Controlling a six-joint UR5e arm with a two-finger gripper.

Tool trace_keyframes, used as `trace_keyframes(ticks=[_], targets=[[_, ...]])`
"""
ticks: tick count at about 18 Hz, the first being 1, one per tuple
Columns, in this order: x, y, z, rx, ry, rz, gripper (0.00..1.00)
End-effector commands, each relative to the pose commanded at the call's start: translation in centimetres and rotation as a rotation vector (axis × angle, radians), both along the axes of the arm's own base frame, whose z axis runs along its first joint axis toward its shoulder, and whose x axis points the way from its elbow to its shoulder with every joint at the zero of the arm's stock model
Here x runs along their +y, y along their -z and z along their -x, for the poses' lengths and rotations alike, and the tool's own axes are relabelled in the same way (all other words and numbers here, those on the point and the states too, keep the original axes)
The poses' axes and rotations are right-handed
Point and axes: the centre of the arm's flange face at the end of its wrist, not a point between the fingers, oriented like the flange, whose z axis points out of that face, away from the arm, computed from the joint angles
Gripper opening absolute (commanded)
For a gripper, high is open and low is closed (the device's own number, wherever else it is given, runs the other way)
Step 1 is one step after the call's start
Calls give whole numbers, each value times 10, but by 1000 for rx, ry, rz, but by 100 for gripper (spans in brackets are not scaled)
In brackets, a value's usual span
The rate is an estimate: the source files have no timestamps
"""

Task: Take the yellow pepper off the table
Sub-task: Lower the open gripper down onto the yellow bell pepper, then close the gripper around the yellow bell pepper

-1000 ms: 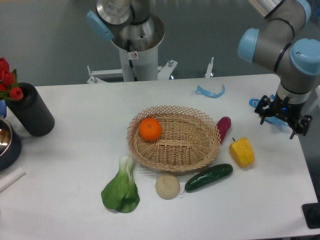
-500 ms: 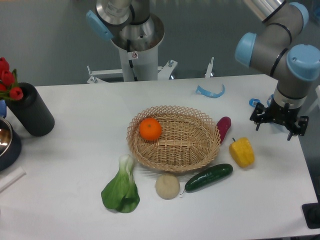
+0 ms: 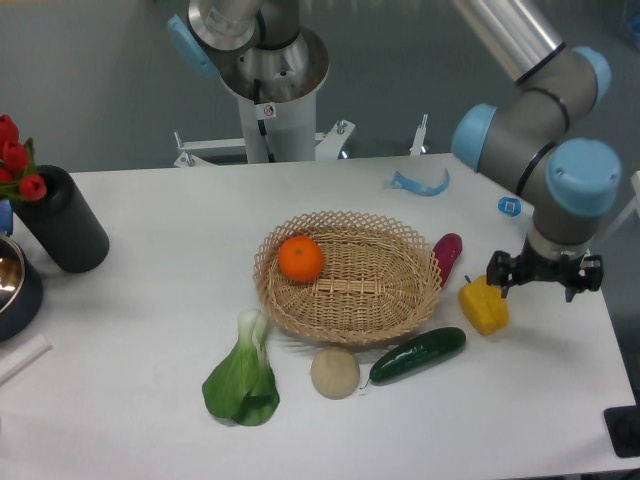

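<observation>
pepper: yellow pepper (image 3: 484,307) lies on the table (image 3: 150,330), right of the basket, not lifted
tool: tool (image 3: 545,276) hangs just right of and slightly above the pepper; left finger overlaps the pepper's upper right edge in view, contact cannot tell; fingers spread apart, nothing between them
arm: blue-capped wrist joints rise up and left from the tool to the top edge
eggplant: purple eggplant (image 3: 446,257) lies just up-left of the pepper, against the basket's right rim
cucumber: cucumber (image 3: 417,355) lies just below-left of the pepper, angled, near the basket's front
basket: wicker basket (image 3: 390,290) sits mid-table, holds an orange (image 3: 300,258) at its left side
ball: beige ball (image 3: 335,372) sits in front of the basket, just beside the cucumber's left end
bok choy: bok choy (image 3: 243,375) lies left of the ball
far left: black cylinder (image 3: 60,220) with red tulips (image 3: 14,158), well apart from the pepper
back: blue plastic piece (image 3: 421,184) on the table behind the basket
</observation>
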Motion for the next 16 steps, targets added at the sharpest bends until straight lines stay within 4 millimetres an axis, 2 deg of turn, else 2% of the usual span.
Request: trace_keyframes(ticks=[3,6,14,16], targets=[[2,2,0,8,-117,-13,100],[17,23,-6,-11,-210,-15,100],[25,46,-9,-11,-347,6,100],[33,53,-16,-12,-341,20,100]])
